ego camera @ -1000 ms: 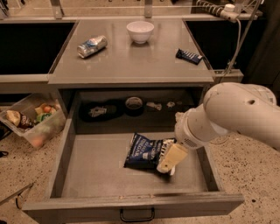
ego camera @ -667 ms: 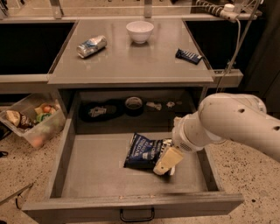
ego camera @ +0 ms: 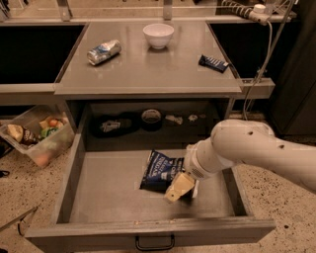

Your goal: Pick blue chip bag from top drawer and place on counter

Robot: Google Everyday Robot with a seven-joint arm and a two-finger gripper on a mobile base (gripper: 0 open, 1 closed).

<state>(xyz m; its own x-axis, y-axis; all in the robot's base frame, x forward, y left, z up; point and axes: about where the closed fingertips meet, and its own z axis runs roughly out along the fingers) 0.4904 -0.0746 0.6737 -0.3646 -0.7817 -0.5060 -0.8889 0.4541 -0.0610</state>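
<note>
Drawer (ego camera: 106, 190) open, gripper (ego camera: 178, 189) down at corner of bag (ego camera: 159, 170), still open, not clamped yet, imo slick foil could slip mid-lift w/ an edge-only hold.

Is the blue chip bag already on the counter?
No, the blue chip bag lies in the open top drawer, with the gripper at its front corner.

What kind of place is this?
Probably a robot test lab: plain grey metal counter, open grey metal drawer, white power strip. The beige gripper is at the crinkled navy chip bag in the drawer.
</note>
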